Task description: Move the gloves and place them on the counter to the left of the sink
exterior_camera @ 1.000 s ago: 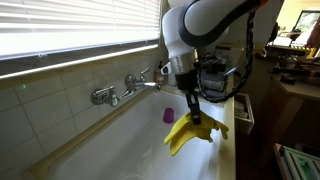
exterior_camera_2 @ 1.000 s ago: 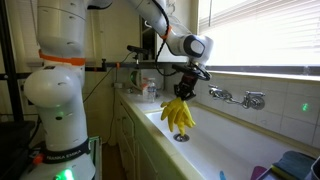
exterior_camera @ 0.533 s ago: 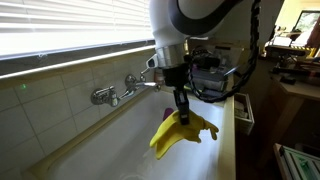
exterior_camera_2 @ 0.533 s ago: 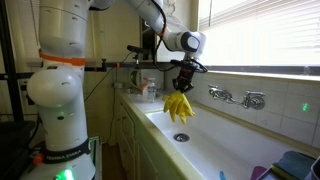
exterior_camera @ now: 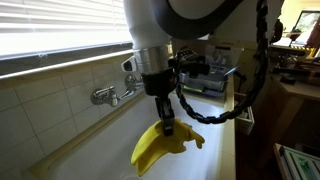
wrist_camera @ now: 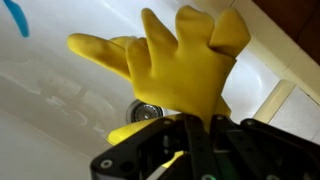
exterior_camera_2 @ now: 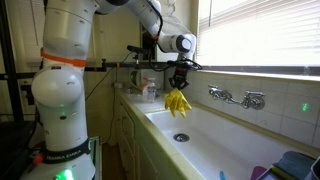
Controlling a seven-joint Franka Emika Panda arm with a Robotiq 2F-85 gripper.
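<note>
Gloves [exterior_camera_2: 178, 102] dangle, gripped by the pincer [exterior_camera_2: 180, 88], over the sink [exterior_camera_2: 215, 150]; its drain [exterior_camera_2: 181, 137] lies beneath them.

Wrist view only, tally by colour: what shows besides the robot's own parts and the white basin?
Yellow: 1 bunch of gloves
Blue: 1 small item
Metal: 1 drain
Total: 3
</note>
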